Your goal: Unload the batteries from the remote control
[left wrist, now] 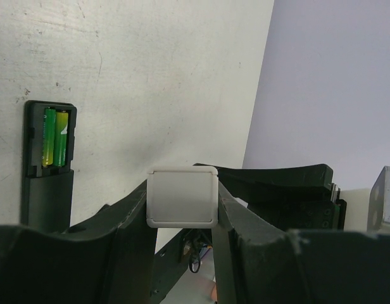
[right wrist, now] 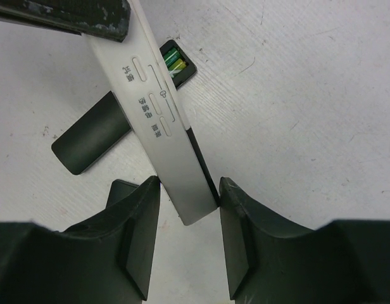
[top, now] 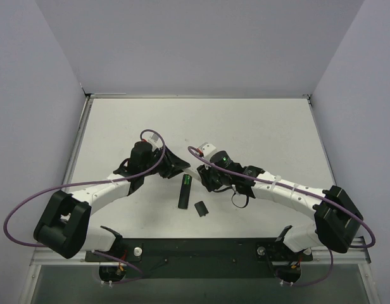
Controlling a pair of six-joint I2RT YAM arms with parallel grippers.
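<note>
The black remote control (top: pixel 183 192) lies on the table between the arms, its slot open with two green batteries (top: pixel 187 182) inside. It also shows in the left wrist view (left wrist: pixel 48 183) with the batteries (left wrist: pixel 54 136), and in the right wrist view (right wrist: pixel 90 136) with the batteries (right wrist: pixel 173 60). My left gripper (left wrist: pixel 182 212) is shut on one end of a white stick (left wrist: pixel 182 197). My right gripper (right wrist: pixel 188 187) closes its fingertips on the other end of the white stick (right wrist: pixel 160 120), above the remote. In the top view the left gripper (top: pixel 177 166) and right gripper (top: pixel 204 176) meet just beyond the remote's battery end.
A small squarish black cover piece (top: pixel 200 208) lies on the table just right of the remote's near end. The white table (top: pixel 258 126) has walls on the left, right and far sides. Purple cables run along both arms.
</note>
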